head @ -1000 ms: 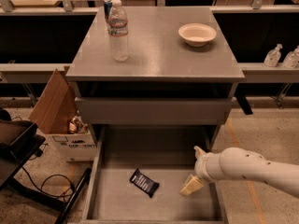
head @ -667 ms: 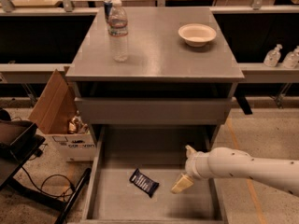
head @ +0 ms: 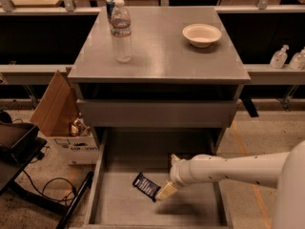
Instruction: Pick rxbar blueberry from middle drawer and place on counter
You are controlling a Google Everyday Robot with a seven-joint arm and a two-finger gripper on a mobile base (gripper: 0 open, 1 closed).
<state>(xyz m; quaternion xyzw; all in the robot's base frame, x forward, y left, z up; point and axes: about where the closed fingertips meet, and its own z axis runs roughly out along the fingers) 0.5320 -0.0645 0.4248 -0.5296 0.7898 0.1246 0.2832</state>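
The rxbar blueberry (head: pixel 146 186), a dark flat wrapper with pale print, lies at an angle on the bare bottom of the open middle drawer (head: pixel 124 209), left of centre. My gripper (head: pixel 166 177) reaches in from the right on a white arm and is open. Its lower pale fingertip (head: pixel 163 192) is at the bar's right end; I cannot tell whether it touches. The other finger (head: pixel 174 158) points up and back, away from the bar. The counter (head: pixel 162 56) is the grey top of the cabinet above.
A water bottle (head: pixel 121 30) stands at the counter's front left and a can at its back left. A cream bowl (head: pixel 202 34) sits at its back right. A closed drawer front (head: pixel 157 113) overhangs the open drawer. A cardboard box (head: pixel 66 128) stands on the floor to the left.
My gripper has moved left across the drawer, from near the right wall to the bar's right end. The bar has not moved.
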